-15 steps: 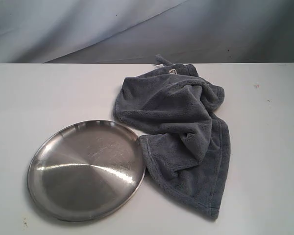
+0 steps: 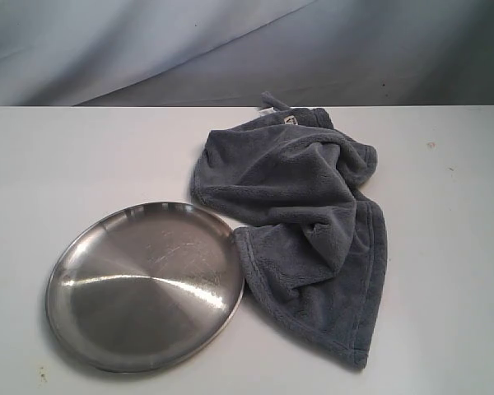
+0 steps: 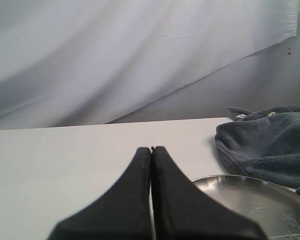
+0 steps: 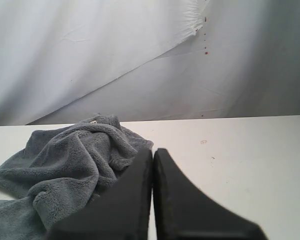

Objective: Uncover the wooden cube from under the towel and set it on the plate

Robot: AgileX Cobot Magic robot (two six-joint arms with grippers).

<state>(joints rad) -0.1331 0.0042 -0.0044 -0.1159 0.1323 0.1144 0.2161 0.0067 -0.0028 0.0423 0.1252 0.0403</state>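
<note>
The blue-grey fleece towel (image 2: 300, 222) lies crumpled on the white table, right of centre, with a small white label at its far edge. It bulges in the middle; the wooden cube is hidden from every view. The round steel plate (image 2: 144, 284) sits at the front left, its rim touching the towel's edge. Neither arm shows in the exterior view. In its wrist view my left gripper (image 3: 151, 149) is shut with nothing in it, and the plate (image 3: 250, 200) and towel (image 3: 270, 145) lie beyond it. My right gripper (image 4: 153, 151) is shut and empty too, beside the towel (image 4: 70, 170).
A grey-white fabric backdrop (image 2: 247, 49) hangs behind the table's far edge. Bare white tabletop (image 2: 74, 156) spreads left of the towel and to its right (image 2: 453, 247).
</note>
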